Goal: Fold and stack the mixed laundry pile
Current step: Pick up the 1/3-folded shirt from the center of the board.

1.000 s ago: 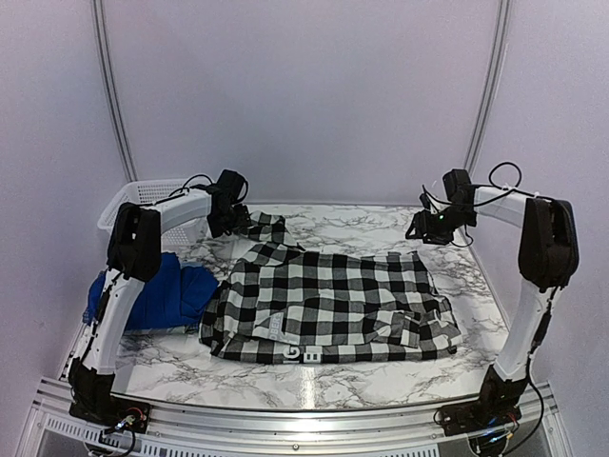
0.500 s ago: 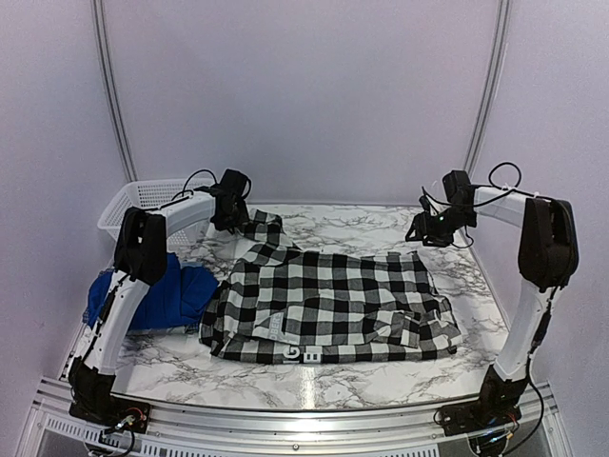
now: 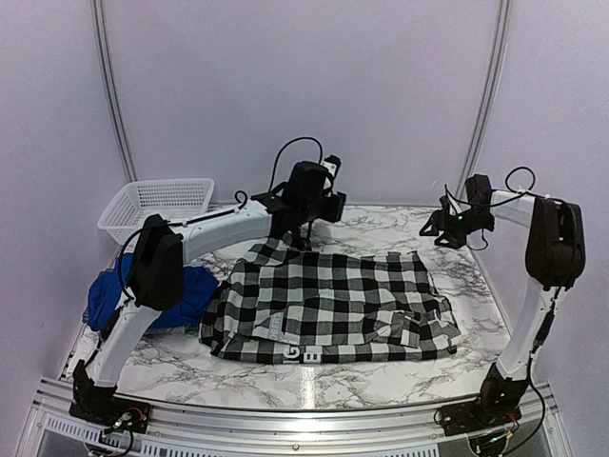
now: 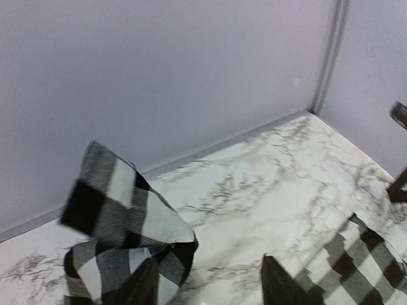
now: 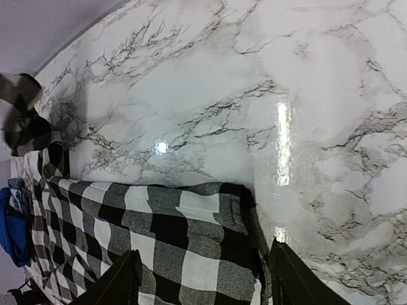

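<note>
The black-and-white buffalo-check flannel shirt (image 3: 333,305) lies spread flat across the middle of the marble table. My left gripper (image 3: 307,231) hangs over the middle of its far edge. In the left wrist view the left gripper (image 4: 210,287) is open with bare marble between its fingers. A raised flap of the flannel (image 4: 121,216) stands against the left finger. My right gripper (image 3: 443,228) is open just beyond the shirt's far right corner (image 5: 210,254), above it. The royal-blue shirt (image 3: 143,295) lies bunched at the left edge. The pale blue T-shirt and the navy cloth are not in view.
A white lattice basket (image 3: 157,203) stands at the back left corner. Walls close the table (image 3: 381,224) at the back and sides. A metal rail (image 3: 304,424) runs along the near edge, with both arm bases on it.
My left arm swung from the back left to the centre back, and the flannel sleeve moved right with it. My right gripper shifted slightly right and back.
</note>
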Robot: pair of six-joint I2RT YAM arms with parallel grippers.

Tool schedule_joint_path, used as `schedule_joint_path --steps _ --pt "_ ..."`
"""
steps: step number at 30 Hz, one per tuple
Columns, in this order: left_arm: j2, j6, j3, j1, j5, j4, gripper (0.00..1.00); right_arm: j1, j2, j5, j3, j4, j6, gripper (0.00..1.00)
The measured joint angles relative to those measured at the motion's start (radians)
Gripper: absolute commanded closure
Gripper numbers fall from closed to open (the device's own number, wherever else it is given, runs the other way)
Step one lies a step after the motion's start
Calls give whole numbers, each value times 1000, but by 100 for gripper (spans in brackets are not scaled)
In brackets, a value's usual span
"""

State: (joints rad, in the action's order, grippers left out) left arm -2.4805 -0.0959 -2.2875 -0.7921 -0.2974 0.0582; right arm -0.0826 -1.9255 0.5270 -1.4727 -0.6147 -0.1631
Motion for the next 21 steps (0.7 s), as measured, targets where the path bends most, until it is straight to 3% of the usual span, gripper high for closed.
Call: schedule_joint_path --steps 3,7,13,17,21 --pt "-6 39 14 -63 61 -9 1 -32 0 23 3 14 -24 35" --pt "-6 50 19 -48 70 -6 1 -34 0 63 3 35 -51 34" --pt "23 -5 71 80 56 -4 1 -4 -24 117 -17 80 -93 35" --pt "62 -53 126 182 89 45 1 48 -113 107 -132 65 -80 38" --pt "62 -114 132 282 232 122 15 82 -226 40 -300 4 -12 39"
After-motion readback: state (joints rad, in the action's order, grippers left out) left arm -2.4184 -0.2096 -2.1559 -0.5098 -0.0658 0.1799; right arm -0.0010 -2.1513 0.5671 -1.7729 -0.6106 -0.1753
